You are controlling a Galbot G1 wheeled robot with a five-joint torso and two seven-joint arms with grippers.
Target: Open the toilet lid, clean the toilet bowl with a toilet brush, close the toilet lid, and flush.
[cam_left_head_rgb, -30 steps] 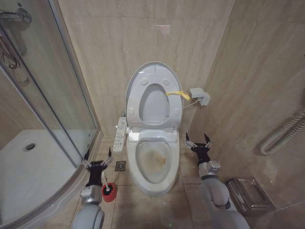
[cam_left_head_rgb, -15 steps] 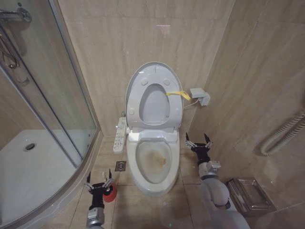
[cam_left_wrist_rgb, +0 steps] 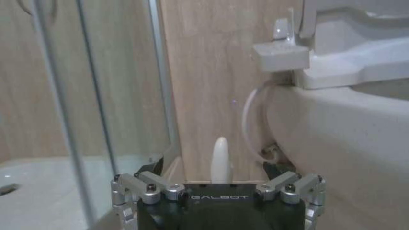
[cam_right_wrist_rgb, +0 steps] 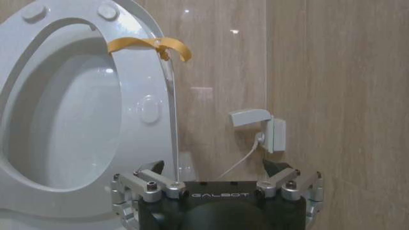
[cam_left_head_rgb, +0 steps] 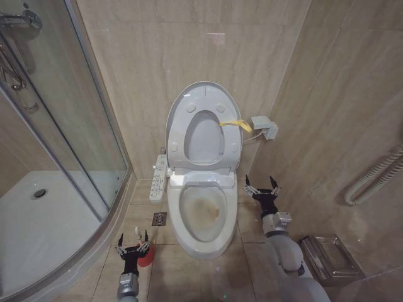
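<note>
Lid's up. Left gripper point(cam_left_head_rgb: 133, 241), jaws open, hovers directly over the toilet brush point(cam_left_head_rgb: 144, 253) on the floor left of the toilet bowl point(cam_left_head_rgb: 203, 217); handle upright between jaws. Right gripper point(cam_left_head_rgb: 262, 185) open, idle by bowl.

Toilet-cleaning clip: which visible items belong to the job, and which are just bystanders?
Job:
glossy white oval toilet lid, raised
stained white ceramic toilet bowl
white-handled toilet brush in red holder, by open left gripper

Bystanders:
curved white shower tray
white wall socket
floor drain
</note>
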